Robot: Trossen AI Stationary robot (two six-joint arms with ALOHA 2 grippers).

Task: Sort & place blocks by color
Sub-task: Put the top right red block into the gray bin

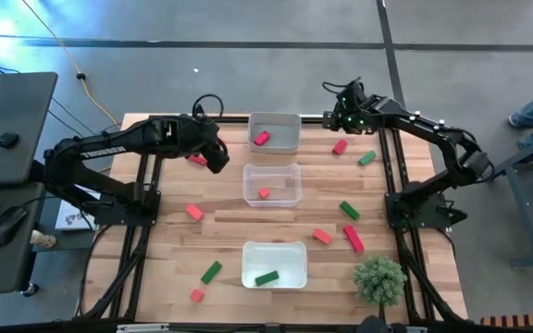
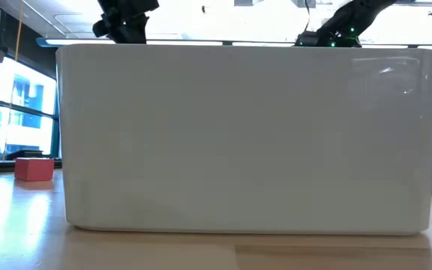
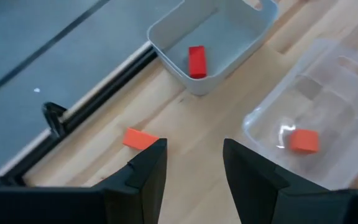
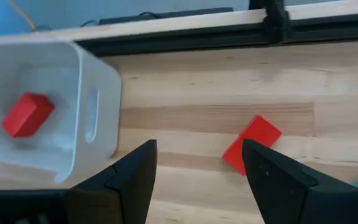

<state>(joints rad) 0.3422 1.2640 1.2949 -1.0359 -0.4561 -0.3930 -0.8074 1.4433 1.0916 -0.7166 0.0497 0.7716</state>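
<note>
My right gripper (image 4: 194, 171) is spread wide, empty, above a crimson block (image 4: 252, 143) just beside the far tray (image 4: 95, 118), which holds another block (image 4: 27, 114). My left gripper (image 3: 193, 163) is open near an orange block (image 3: 140, 138).

High view straight down over the whole table (image 1: 220, 199), low view level at tabletop, pressed close against a white tray (image 2: 246, 135), wrist views angled down, both sharing the far tray (image 3: 229, 37) holding a crimson block (image 4: 27, 114).
</note>
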